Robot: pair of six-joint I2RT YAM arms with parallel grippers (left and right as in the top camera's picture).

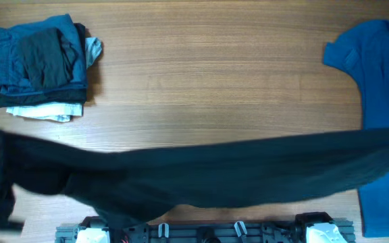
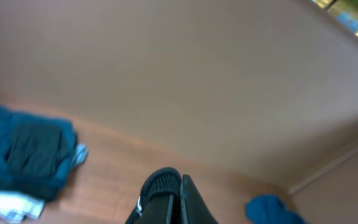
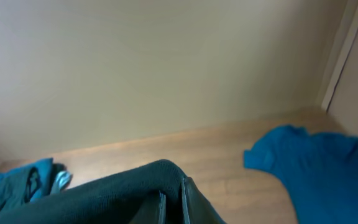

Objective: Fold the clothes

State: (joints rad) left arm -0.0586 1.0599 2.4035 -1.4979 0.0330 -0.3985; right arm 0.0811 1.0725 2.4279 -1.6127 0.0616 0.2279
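A long dark garment (image 1: 201,172) hangs stretched in the air across the front of the table in the overhead view. My left gripper (image 2: 180,186) is shut on one end of it, where a ribbed dark fold (image 2: 161,183) bulges over the fingers. My right gripper (image 3: 182,186) is shut on the other end (image 3: 104,196). The left gripper sits at the frame's left edge in the overhead view, hidden by the cloth; the right gripper is out of that view. A blue shirt (image 1: 380,88) lies crumpled at the right; it also shows in the right wrist view (image 3: 316,165) and the left wrist view (image 2: 272,210).
A stack of folded clothes (image 1: 39,64), blue and dark on white, sits at the far left; it shows in the left wrist view (image 2: 23,158) and the right wrist view (image 3: 23,180). Bare wood table (image 1: 215,81) lies between. The arm bases (image 1: 208,231) sit at the front edge.
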